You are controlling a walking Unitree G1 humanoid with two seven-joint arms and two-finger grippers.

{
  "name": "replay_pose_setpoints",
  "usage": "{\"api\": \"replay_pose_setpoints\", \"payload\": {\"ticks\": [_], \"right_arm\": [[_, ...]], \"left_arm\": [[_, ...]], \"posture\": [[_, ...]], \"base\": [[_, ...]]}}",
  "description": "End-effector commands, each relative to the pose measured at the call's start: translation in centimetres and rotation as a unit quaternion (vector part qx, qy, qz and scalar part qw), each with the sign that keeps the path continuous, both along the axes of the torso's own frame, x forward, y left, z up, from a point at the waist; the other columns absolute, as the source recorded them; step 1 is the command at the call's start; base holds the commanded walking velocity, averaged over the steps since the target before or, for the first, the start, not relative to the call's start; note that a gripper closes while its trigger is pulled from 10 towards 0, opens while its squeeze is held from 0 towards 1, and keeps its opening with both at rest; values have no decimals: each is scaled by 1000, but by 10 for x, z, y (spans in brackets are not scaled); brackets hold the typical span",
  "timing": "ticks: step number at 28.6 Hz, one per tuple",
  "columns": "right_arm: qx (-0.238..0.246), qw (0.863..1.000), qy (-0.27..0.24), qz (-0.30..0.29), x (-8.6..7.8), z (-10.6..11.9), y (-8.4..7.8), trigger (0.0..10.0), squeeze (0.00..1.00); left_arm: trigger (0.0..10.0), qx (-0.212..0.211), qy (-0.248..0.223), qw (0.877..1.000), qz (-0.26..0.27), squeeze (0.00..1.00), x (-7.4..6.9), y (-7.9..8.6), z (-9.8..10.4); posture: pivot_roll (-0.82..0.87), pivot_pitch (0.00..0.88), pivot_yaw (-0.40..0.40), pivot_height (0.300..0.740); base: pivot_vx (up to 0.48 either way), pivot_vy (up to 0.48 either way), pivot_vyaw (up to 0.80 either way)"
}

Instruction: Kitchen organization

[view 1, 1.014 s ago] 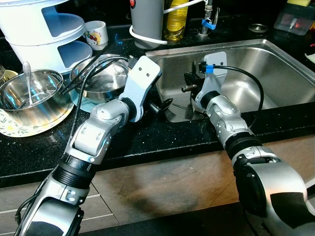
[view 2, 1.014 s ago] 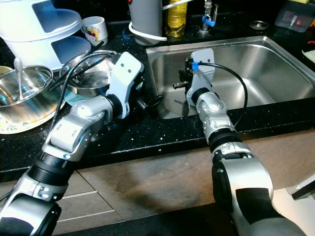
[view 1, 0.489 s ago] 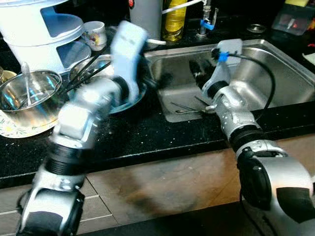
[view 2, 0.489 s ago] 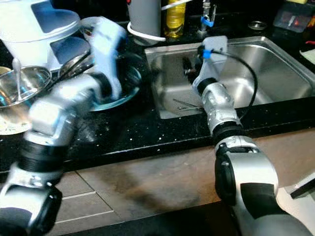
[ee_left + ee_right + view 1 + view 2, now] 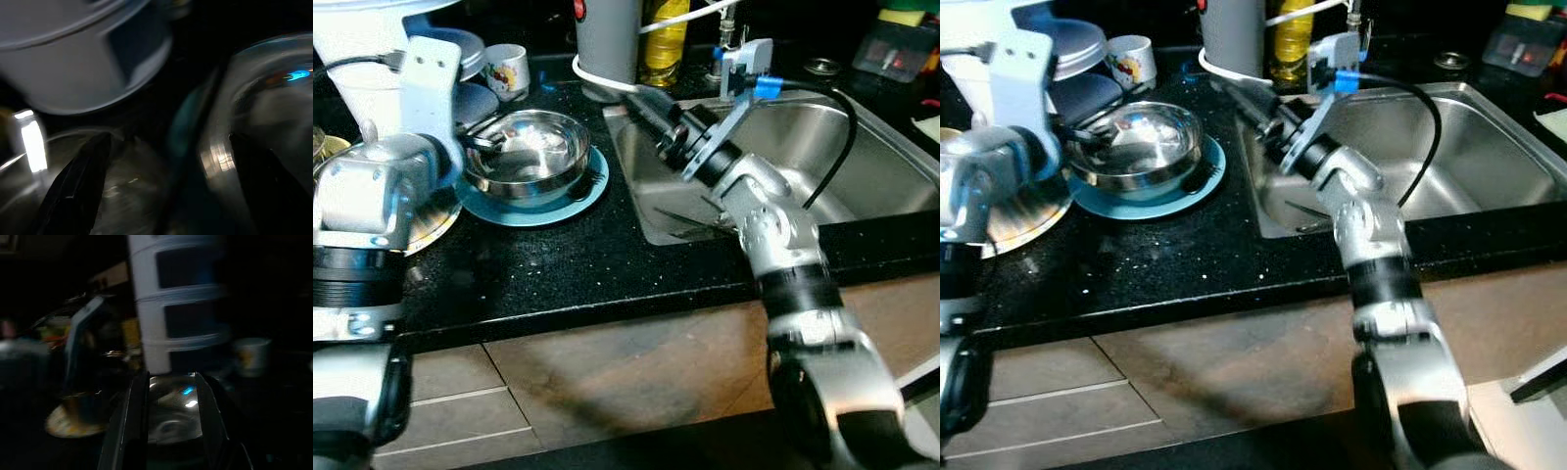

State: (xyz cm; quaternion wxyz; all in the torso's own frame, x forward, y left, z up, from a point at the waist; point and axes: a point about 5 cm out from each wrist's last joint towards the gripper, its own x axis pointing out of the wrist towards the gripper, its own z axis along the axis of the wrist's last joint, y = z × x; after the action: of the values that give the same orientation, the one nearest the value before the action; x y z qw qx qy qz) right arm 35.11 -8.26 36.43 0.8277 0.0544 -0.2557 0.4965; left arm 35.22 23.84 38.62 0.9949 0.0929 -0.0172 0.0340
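Steel bowl (image 5: pixel 524 155) sits on teal plate (image 5: pixel 570 201) on the bench (image 5: pixel 587 264), left of sink (image 5: pixel 862 147). Right pincer (image 5: pixel 641 106) hovers by sink rim, fingers spread, empty. Left pincer (image 5: pixel 161 191) spread betw. bowls. Judgement: approach bowl rim slow, square up before pinching.

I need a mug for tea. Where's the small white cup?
The small white cup stands at the back of the black counter, behind the steel bowl, left of the grey canister.

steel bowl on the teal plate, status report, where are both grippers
Left gripper open beside steel bowl, fingers straddling its rim. Right gripper open, empty, above sink's left edge, pointing toward bowl. Bowl sits on teal plate. Nothing between.
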Motion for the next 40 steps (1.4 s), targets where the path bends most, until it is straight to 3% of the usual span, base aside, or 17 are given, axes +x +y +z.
{"api": "replay_pose_setpoints", "payload": {"ticks": [1,2,3,4,5,7,8,11,12,20,24,25,27,30,40], "right_arm": [[-15,999,-9,34,-12,1,9,10000,0],[-17,999,-9,35,-13,0,10,10000,0],[-18,999,-8,34,-12,0,9,10000,0],[-18,999,-8,34,-12,0,9,10000,0],[-19,999,-6,36,-14,-1,9,10000,0],[-22,999,2,40,-18,-1,8,10000,0],[-24,999,5,42,-20,-1,7,10000,0],[-26,999,6,44,-21,-2,7,10000,0],[-28,999,11,45,-24,-2,7,10000,0],[-32,998,19,43,-30,-3,5,10000,0],[-33,998,19,43,-31,-2,5,10000,0],[-35,998,21,45,-32,-3,5,10000,0],[-42,997,25,53,-34,-5,6,10000,0],[-44,997,27,55,-35,-4,7,10000,0],[-58,996,31,53,-36,-5,7,10000,0]], "left_arm": [[10000,-5,15,1000,24,39,-4,11,-4],[10000,-8,12,1000,27,196,-5,13,-2],[10000,-10,9,999,31,427,-6,14,-1],[10000,-10,9,999,31,427,-6,14,-1],[10000,-18,-2,999,37,1000,-7,16,4],[10000,-24,-14,998,51,1000,-9,20,11],[10000,-20,-18,998,60,843,-10,23,14],[10000,-20,-21,997,69,843,-10,25,16],[10000,-19,-21,997,73,0,-11,26,17],[10000,-20,-43,995,91,0,-18,33,25],[10000,-31,-19,991,125,0,-23,48,20],[10000,-37,7,989,143,0,-24,59,8],[10000,-61,40,984,163,0,-19,77,-17],[10000,-69,44,983,166,0,-15,81,-24],[10000,-72,59,985,145,0,8,78,-39]], "posture": [[40,196,1,740],[40,196,1,740],[39,197,-2,740],[39,197,-2,740],[39,198,-2,740],[39,201,-4,740],[38,204,-4,740],[38,204,-4,740],[38,204,-5,740],[36,205,-6,740],[35,206,-4,740],[39,207,-7,740],[43,211,-17,740],[43,213,-20,740],[36,218,-16,740]], "base": [[0,0,0],[0,0,0],[0,0,0],[0,0,0],[0,0,0],[0,0,0],[0,0,0],[0,0,0],[0,0,0],[0,0,0],[0,0,0],[0,0,0],[0,0,0],[0,0,0],[0,0,0]]}}
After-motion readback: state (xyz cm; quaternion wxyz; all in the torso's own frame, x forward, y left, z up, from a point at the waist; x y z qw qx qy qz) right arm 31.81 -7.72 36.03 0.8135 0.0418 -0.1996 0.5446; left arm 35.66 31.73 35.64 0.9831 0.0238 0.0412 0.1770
